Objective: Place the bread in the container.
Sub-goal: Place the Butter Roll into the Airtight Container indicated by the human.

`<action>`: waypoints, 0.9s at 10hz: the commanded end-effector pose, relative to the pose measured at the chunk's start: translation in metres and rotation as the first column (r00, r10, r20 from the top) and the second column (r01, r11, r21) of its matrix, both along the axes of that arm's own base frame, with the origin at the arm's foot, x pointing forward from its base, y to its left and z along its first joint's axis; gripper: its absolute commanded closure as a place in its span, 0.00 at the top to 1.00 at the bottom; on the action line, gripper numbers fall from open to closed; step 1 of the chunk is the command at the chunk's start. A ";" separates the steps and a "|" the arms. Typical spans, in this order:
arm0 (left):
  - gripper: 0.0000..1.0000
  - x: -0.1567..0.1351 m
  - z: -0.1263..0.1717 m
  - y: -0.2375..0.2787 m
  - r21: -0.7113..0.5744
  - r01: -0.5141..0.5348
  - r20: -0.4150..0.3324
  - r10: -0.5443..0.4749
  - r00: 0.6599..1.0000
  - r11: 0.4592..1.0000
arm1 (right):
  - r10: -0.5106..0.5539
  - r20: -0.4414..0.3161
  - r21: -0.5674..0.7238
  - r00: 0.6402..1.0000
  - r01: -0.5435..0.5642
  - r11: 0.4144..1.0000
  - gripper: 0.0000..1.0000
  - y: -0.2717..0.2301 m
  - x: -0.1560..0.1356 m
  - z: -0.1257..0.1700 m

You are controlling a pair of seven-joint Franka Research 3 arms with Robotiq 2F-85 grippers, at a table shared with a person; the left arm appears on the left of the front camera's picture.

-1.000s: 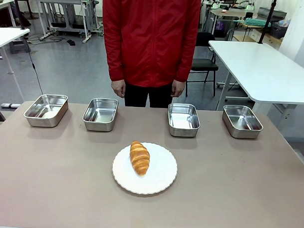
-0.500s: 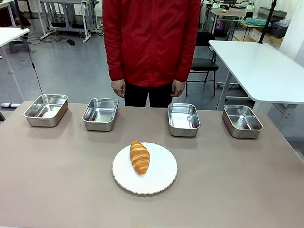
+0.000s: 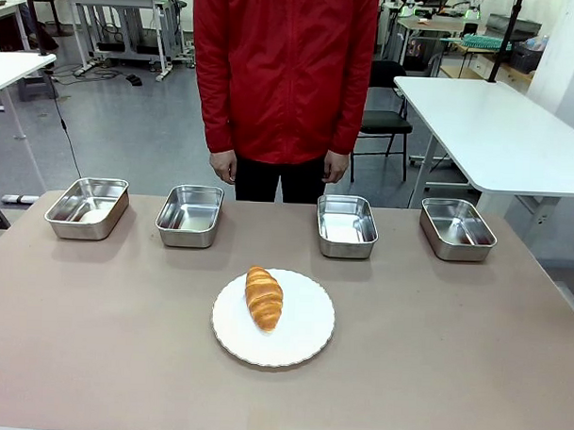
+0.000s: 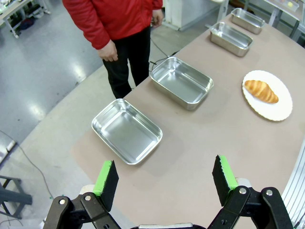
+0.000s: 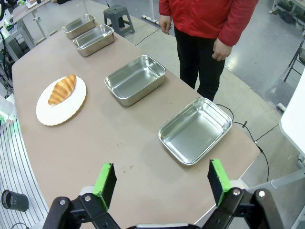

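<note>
Sitting on plate (image 3: 302,333), brown tabletop (image 3: 471,354) centre: bread (image 3: 263,297). Four pans (image 3: 190,214) lined at 12 o'clock; person (image 3: 282,73), grey floor (image 3: 130,125) beyond. Wrist views: left pincer (image 4: 163,167), right pincer (image 5: 160,168) agape.

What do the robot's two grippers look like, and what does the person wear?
The left gripper and the right gripper are alike: black fingers with bright green pads. The person wears a red long-sleeved jacket and black trousers.

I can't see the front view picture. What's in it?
A croissant lies on a white plate in the middle of a brown table. Four empty steel pans line its far edge, with a person in red standing behind.
</note>
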State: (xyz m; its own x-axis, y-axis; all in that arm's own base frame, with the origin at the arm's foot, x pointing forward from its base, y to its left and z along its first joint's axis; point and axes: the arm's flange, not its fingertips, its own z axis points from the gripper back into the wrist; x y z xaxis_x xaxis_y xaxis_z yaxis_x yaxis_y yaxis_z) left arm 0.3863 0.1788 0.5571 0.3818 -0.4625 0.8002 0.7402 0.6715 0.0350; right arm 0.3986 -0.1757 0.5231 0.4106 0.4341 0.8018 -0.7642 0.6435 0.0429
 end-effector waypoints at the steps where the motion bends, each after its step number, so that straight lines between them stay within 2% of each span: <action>1: 1.00 -0.001 0.000 0.001 -0.003 -0.001 0.002 0.001 1.000 1.000 | 0.003 0.012 0.010 1.000 -0.003 1.000 1.00 0.001 0.001 -0.001; 9: 1.00 -0.001 0.000 0.001 -0.003 -0.001 0.002 0.001 1.000 1.000 | 0.003 0.012 0.010 1.000 -0.003 1.000 1.00 0.001 0.001 -0.001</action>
